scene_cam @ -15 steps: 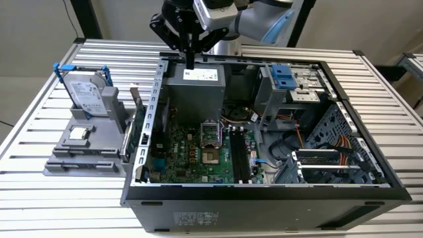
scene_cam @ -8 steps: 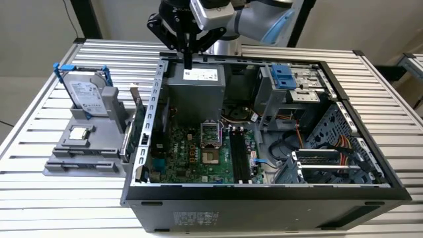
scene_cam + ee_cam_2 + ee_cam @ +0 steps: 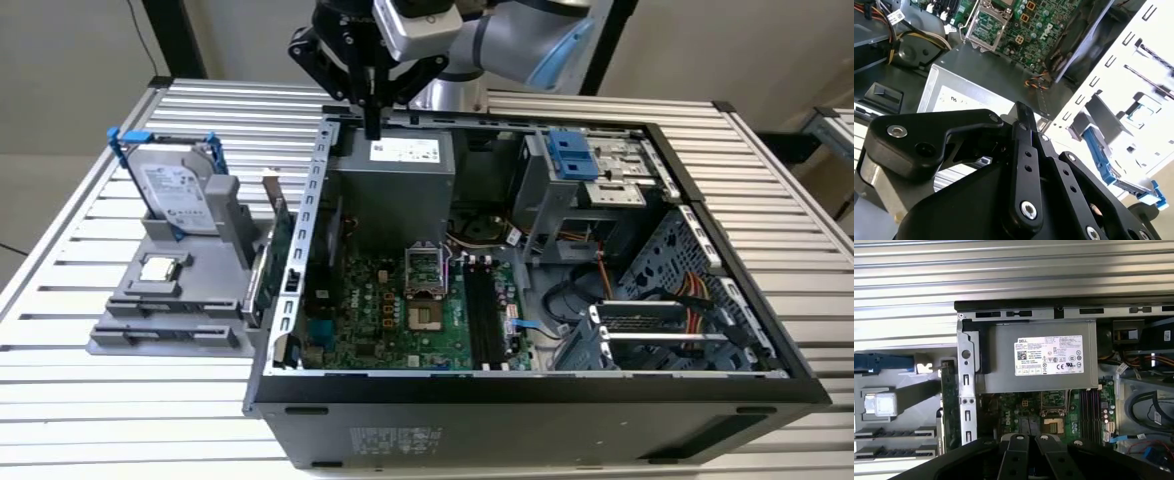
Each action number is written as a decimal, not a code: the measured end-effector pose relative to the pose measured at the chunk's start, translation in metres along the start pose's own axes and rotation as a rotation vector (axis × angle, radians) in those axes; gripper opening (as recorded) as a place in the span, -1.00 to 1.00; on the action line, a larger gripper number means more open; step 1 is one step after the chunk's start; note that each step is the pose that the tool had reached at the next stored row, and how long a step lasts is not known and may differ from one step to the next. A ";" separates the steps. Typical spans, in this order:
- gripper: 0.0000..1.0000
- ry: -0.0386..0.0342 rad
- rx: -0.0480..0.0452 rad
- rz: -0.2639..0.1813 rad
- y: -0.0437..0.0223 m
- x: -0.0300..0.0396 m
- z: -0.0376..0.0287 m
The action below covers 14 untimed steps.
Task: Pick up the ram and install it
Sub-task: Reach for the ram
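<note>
One open computer case (image 3: 534, 392) on a slatted tabletop (image 3: 134, 420) serves as the landmark. On the case's nearest outer wall sits a pale sticker (image 3: 394, 438) whose print is too small to make out. Inside the case, near that wall, lies the green motherboard (image 3: 387, 310) with its black memory slots (image 3: 483, 318), which look unfilled. Just outside the case wall on the exterior view's left stands a grey fixture (image 3: 167, 330). The ram (image 3: 948, 400) rests in the long, low holders at the fixture's near end, untouched. The fixture also holds a small square processor chip (image 3: 160, 268) and, beyond it, a labelled hard drive (image 3: 176, 190). Toward the case's far wall, the power supply (image 3: 387, 190) carries a white printed label (image 3: 403, 151). Over the case's far rim hangs the gripper (image 3: 372, 128), its fingers apparently pressed together with nothing between them, well apart from the ram.

Likely hazards:
- The ram sits so low in its holders that a descending finger could strike them.
- A thin board pinched off-centre could tilt or slip.
- A skewed board would jam in a slot rather than seat.
</note>
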<state>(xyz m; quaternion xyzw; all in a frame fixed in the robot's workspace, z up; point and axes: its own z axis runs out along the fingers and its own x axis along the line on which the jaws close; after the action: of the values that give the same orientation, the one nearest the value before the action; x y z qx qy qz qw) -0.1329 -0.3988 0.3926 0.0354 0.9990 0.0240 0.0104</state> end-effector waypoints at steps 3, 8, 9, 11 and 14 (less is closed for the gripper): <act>-1.00 0.0000 0.0001 0.000 -0.0001 0.0023 -0.0001; -1.00 0.0001 0.0001 0.000 -0.0003 0.0049 -0.0001; -1.00 0.0000 0.0000 0.000 -0.0003 0.0053 -0.0001; -1.00 0.0000 0.0000 0.000 -0.0004 0.0061 -0.0001; -1.00 0.0001 0.0000 0.000 -0.0005 0.0075 -0.0002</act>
<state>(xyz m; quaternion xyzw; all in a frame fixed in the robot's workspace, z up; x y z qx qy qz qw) -0.1404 -0.3988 0.3926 0.0354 0.9990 0.0240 0.0103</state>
